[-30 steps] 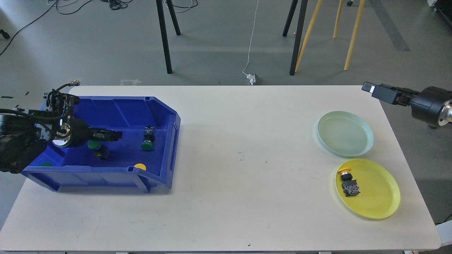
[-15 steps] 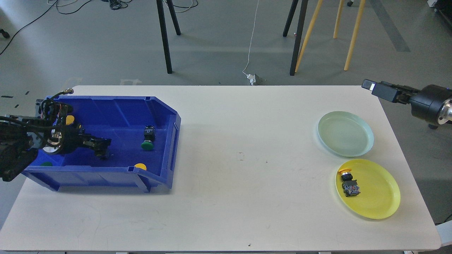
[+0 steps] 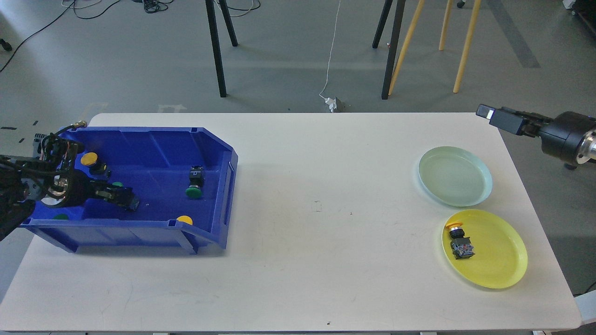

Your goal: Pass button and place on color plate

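A white table (image 3: pixel 298 223) bears a blue bin (image 3: pixel 153 149) at the left. Low inside it, the left gripper (image 3: pixel 125 200) is set over a green button (image 3: pixel 117 185); its jaw state cannot be told. The button's dark body should be gripped squarely before lifting. The right gripper (image 3: pixel 493 116) waits far right, jaws unclear.

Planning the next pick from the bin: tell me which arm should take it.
Left. The left gripper is already low inside the blue bin, beside a green button. The right gripper hovers at the table's far right corner, beyond the green plate, far from the bin.
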`<action>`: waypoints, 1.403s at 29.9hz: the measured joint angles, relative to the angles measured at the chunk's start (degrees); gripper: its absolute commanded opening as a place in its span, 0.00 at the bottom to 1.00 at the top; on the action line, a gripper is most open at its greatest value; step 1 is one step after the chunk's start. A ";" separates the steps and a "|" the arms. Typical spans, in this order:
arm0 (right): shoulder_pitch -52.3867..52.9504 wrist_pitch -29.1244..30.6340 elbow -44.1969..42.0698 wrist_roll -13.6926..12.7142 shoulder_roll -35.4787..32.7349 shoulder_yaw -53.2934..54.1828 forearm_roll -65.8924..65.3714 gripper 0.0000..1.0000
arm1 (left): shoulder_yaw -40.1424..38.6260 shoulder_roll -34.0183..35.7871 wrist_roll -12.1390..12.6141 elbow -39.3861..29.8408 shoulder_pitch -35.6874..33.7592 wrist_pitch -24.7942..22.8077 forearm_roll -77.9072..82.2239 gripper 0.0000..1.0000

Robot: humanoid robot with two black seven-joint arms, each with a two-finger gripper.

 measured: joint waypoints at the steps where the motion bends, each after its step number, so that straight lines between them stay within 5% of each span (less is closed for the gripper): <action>1: 0.03 0.00 0.00 0.00 -0.01 0.00 0.00 0.74 | 0.05 0.16 0.00 -0.08 0.00 0.00 -0.02 0.50; 5: 0.03 0.00 -0.06 0.00 -0.05 0.01 0.01 0.74 | 0.10 0.42 -0.01 -0.22 -0.11 0.00 -0.13 0.40; 13: 0.26 0.00 -0.06 0.00 0.18 0.01 0.01 0.74 | -0.69 2.98 0.00 -5.05 -1.94 -1.53 -0.73 0.40; 21: 0.95 0.20 -0.02 0.00 1.87 0.00 0.00 0.74 | -1.63 13.00 -0.02 -25.80 -8.58 -6.82 -0.93 0.40; 29: 1.39 -0.33 0.49 0.00 4.01 0.36 0.03 0.73 | -10.68 23.17 0.00 -41.31 -12.36 -11.90 -0.89 0.40; 42: 13.18 -0.96 11.40 0.00 11.51 0.61 -7.66 0.72 | -18.17 11.19 1.68 -43.00 -25.69 -12.13 -2.17 0.41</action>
